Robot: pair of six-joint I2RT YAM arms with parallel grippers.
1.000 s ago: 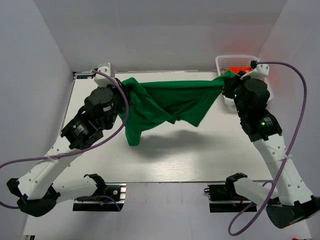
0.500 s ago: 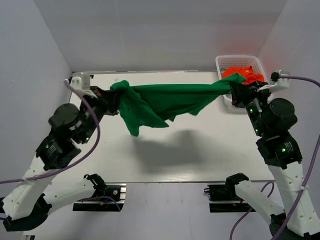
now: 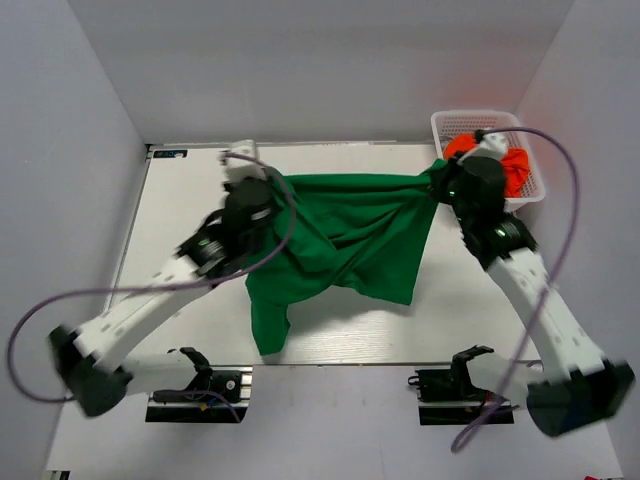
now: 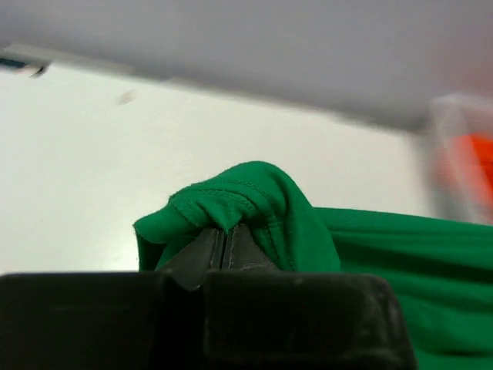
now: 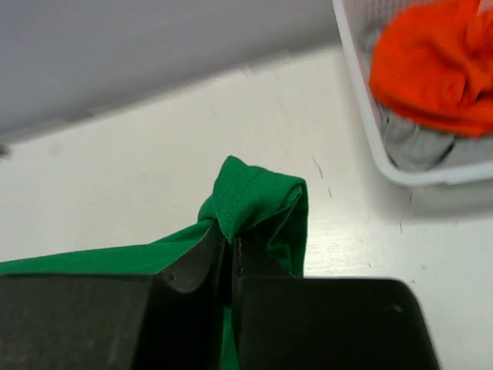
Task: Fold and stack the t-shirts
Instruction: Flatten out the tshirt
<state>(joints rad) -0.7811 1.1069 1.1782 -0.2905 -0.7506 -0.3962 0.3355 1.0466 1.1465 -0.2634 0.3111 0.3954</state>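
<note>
- The green t-shirt (image 3: 350, 225) hangs spread between the two arms, over the middle of the white surface (image 3: 170, 210).
- Its upper edge runs nearly straight from one grip to the other, towards the far side of the surface. The rest of the cloth sags in folds towards the near edge, with a long tail at the lower left.
- The left end effector (image 4: 226, 237) is pinched narrow on a bunched corner of the green t-shirt, and a fold of cloth rises over its fingertips.
- The right end effector (image 5: 232, 243) is likewise clamped narrow on the opposite corner, with a stitched hem bulging above its tips.
- The orange t-shirt (image 5: 435, 62) lies crumpled in the white lattice basket (image 5: 362, 116) at the far right corner, on top of a grey cloth (image 5: 416, 146).
- The basket stands just beside the right end effector.
</note>
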